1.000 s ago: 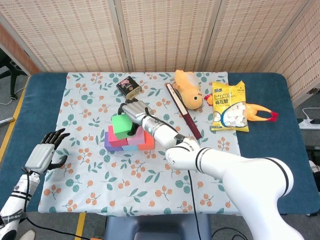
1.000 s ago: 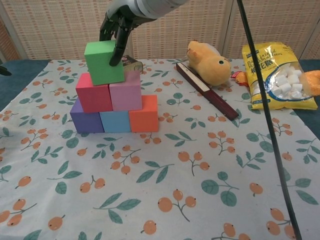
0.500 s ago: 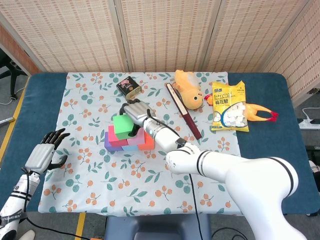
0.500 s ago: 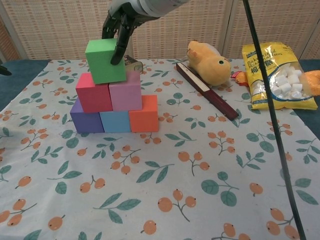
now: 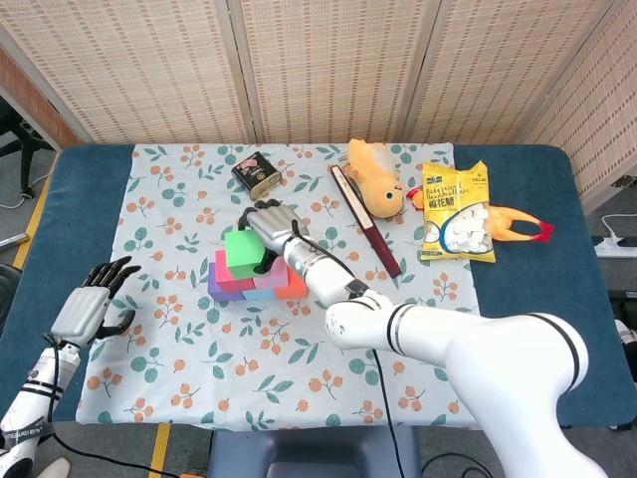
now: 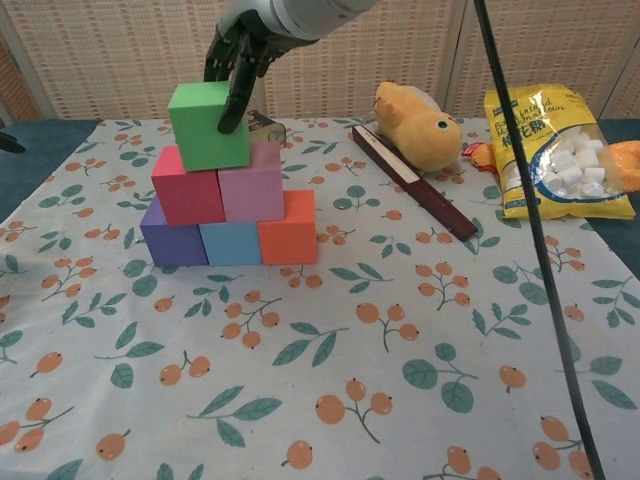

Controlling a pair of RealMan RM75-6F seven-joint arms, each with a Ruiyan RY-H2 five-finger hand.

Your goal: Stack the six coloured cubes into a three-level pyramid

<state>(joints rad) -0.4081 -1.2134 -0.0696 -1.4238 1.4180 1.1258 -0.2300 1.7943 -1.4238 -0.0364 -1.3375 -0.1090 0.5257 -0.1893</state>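
The right hand (image 6: pixel 238 50) is gripping the green cube (image 6: pixel 208 126) atop the pyramid; its fingers (image 6: pixel 236 95) are pressing the cube's side. A tin (image 5: pixel 254 171) is sitting just behind; the left hand (image 5: pixel 88 305), fingers spread, is hovering apart above the counter (image 5: pixel 60 214).

Cube stack (image 6: pixel 225 195) left of centre on tabletop (image 5: pixel 90 189): three cubes in bottom row, two on them, top cube (image 6: pixel 208 125) on upper pair, offset left. Right hand (image 6: pixel 240 45) above top cube, fingers (image 6: pixel 236 100) against its right face. Tin (image 5: pixel 256 171) behind stack. Stick (image 6: pixel 412 182) right of stack, plush toy (image 6: pixel 420 125) behind stick, snack bag (image 6: pixel 555 150) far right. Left hand (image 5: pixel 88 304) at lower left of head view, well apart from stack
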